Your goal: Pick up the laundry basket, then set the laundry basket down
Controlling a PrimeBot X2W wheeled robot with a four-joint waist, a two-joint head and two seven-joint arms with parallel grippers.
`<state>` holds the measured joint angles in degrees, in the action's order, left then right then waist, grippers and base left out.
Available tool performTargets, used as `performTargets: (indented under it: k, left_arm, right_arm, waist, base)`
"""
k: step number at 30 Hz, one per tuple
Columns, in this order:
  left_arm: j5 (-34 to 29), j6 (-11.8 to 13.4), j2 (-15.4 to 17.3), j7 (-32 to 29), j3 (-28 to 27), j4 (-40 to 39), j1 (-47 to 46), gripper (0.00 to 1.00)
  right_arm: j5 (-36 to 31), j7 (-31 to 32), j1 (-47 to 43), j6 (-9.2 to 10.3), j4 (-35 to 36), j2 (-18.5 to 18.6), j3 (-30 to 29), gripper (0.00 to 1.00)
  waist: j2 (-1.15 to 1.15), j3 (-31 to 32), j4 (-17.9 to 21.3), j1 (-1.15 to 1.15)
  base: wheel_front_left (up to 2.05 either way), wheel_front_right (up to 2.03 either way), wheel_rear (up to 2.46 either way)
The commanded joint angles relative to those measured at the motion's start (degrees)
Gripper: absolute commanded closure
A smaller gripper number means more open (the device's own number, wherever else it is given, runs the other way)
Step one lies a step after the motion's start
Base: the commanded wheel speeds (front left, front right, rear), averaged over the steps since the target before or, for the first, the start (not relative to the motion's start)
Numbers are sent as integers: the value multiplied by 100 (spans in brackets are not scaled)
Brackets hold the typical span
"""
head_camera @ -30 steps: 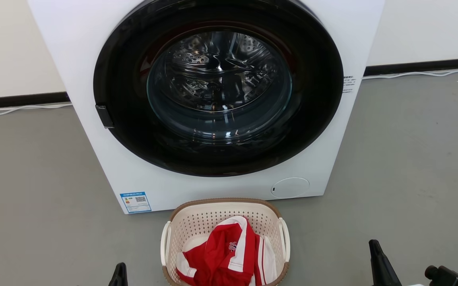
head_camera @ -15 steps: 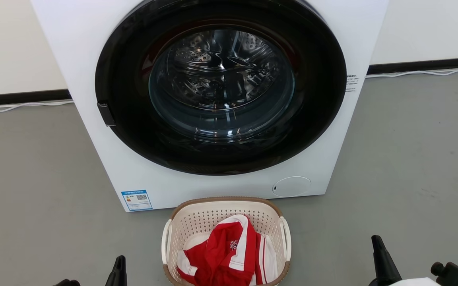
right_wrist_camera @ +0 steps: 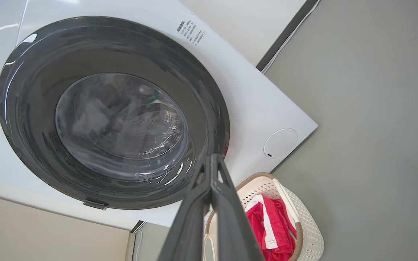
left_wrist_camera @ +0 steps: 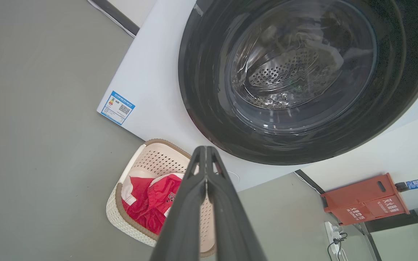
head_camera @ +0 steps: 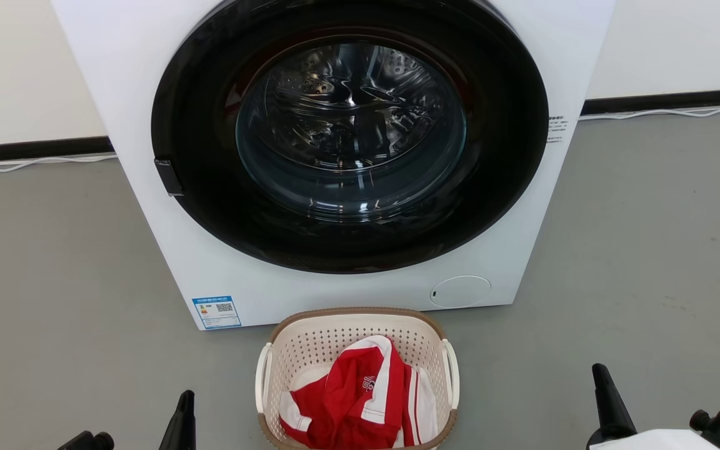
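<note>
White washing machine [head_camera: 147,94] with its round dark door takes up most of the head view, grey floor [head_camera: 647,262] all round it, says one. So where does the laundry basket [head_camera: 335,340] sit against that?

Upright on the floor, just in front of the machine's foot, answers the other, with a red and white garment [head_camera: 347,400] heaped inside. Its white loop handles [head_camera: 262,375] stand free at both sides.

And the arms?

The left gripper [left_wrist_camera: 206,154] has its two fingers pressed together on nothing, and so has the right gripper [right_wrist_camera: 212,161]. In the head view they flank the basket at the bottom edge, the left one near it and the right one well apart. Neither touches it.

Then how far along are we?

That can't be settled from this. A basket on the floor with both grippers off it fits one waiting to be lifted. It fits equally one already lifted and put back down. In the second case it lies as the task wants and nothing is left. In the first, both the lift and the setting down remain.
</note>
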<state>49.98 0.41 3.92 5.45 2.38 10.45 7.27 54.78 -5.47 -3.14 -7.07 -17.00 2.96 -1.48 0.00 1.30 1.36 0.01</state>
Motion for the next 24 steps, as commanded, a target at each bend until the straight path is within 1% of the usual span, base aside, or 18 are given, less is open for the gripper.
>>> performTargets:
  k: [1, 24]
  left_arm:
    - [176, -72, 49, -34, -123, -107, -337, 100]
    - [1663, -326, 42, -392, -329, 55, -689, 100]
  right_arm:
    - [168, 70, 318, -21, 182, 64, 39, 100]
    - [1470, 433, 532, -28, 225, 71, -110, 100]
  waist:
    - [0, -3, -3, 0]
    - [0, -55, -50, 0]
  base:
    - [0, 0, 0]
    - [0, 0, 0]
